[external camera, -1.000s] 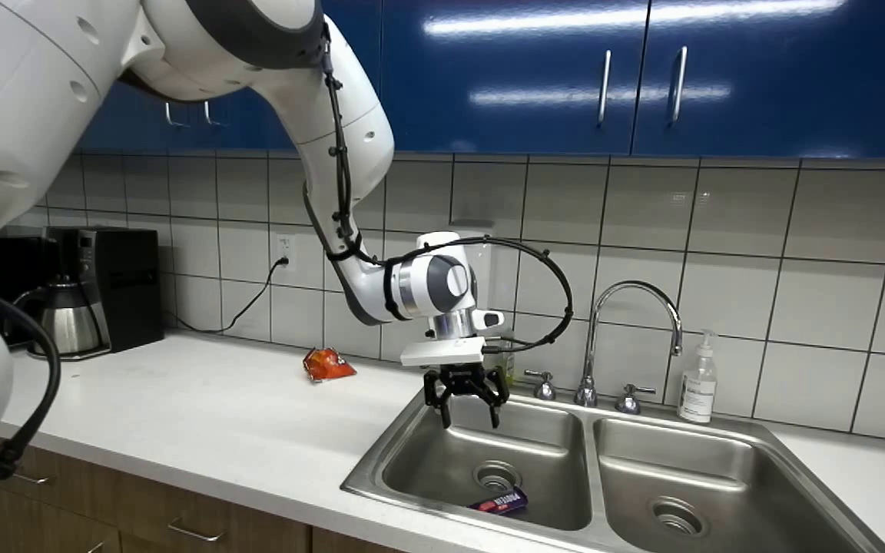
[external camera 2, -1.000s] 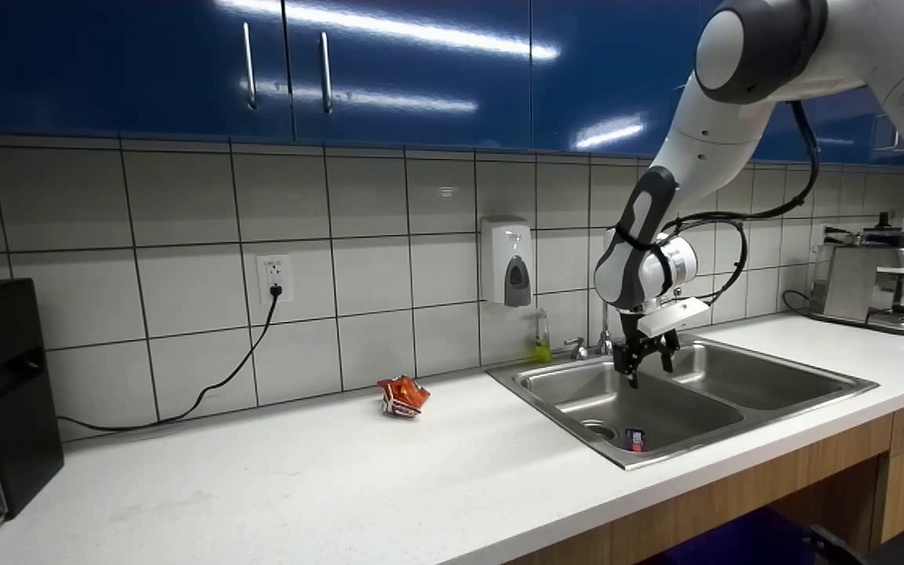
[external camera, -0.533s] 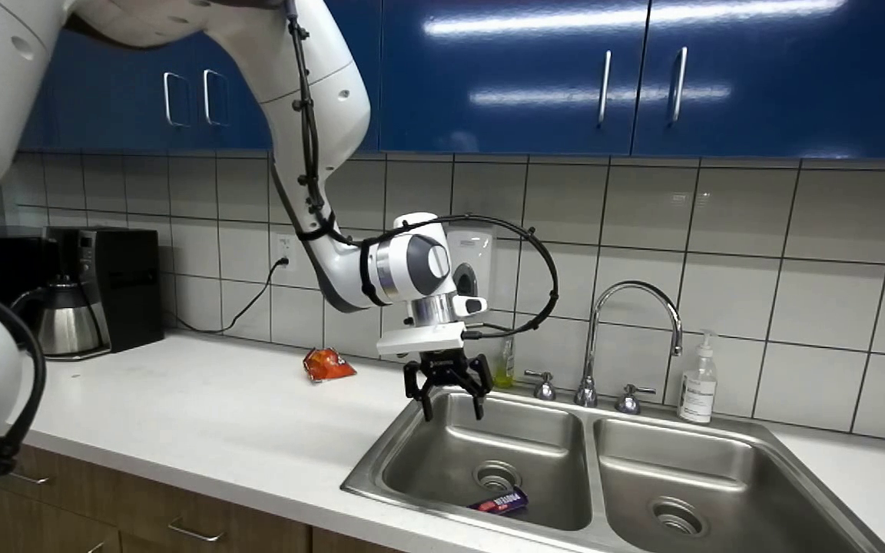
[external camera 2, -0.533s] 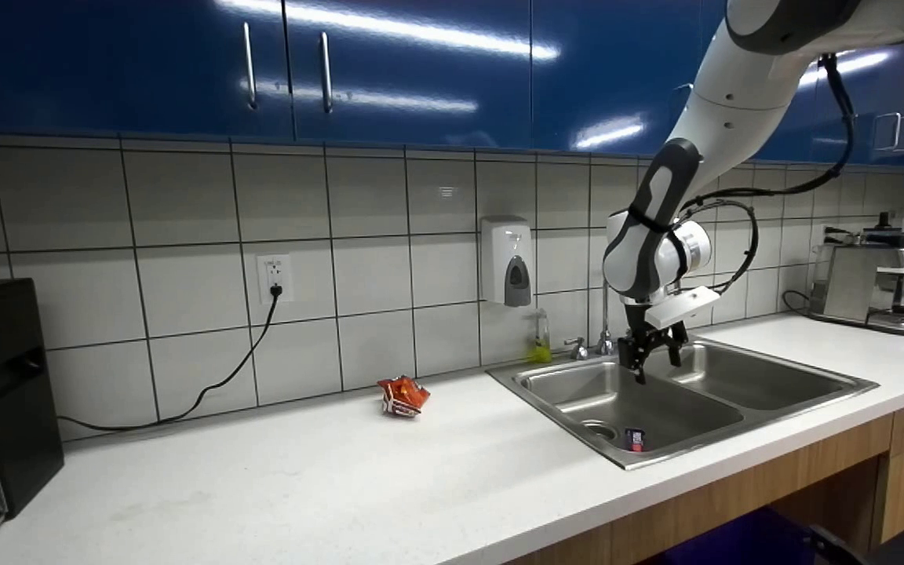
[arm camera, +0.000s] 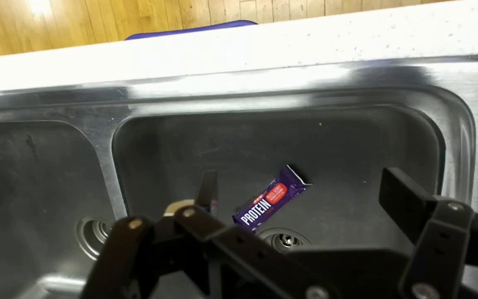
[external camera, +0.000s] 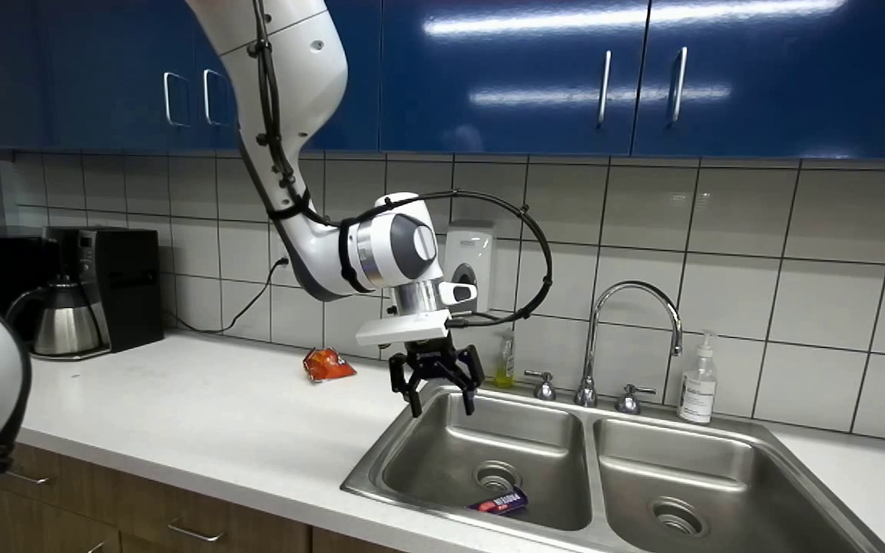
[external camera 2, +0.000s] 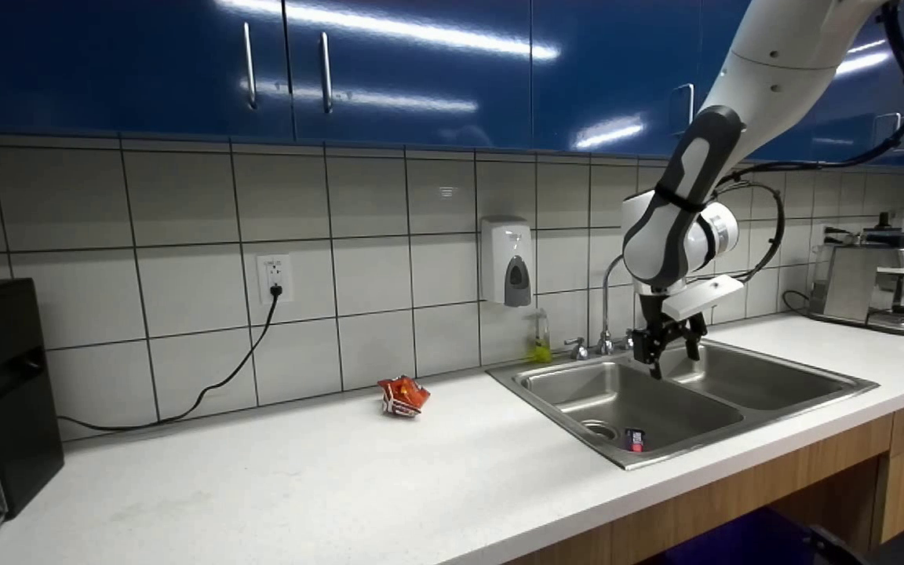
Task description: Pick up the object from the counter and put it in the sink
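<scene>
Wrist view: packet below end effector

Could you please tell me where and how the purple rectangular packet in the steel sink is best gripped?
Probably by its middle, pinched across the narrow width from straight above: the purple rectangular packet lies lettering up on the steel basin floor, both long sides unobstructed.
</scene>
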Controlling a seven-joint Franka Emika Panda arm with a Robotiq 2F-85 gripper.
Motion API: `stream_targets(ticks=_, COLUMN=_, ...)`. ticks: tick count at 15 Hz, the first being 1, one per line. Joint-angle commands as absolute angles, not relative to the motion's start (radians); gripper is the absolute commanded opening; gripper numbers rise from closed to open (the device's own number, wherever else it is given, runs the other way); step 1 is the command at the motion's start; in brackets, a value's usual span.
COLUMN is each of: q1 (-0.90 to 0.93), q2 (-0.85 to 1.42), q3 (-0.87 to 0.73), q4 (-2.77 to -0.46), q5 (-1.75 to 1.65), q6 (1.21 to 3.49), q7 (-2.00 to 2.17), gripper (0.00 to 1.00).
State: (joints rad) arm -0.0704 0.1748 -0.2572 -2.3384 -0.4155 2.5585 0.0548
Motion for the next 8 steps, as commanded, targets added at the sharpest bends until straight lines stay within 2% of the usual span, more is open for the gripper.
stream_targets(ticks=1, q1=-0.09, q2=0.165, q3=-0.238, q4=-2.344, q5=-0.424, q6=2.556, q7=0.062, gripper=1.0)
stream_targets(ticks=8, q1=-0.089, q2=0.179, q3=-0.238, q4=-2.341, q5=-0.423, q6=2.557, q7=0.062, gripper=1.0)
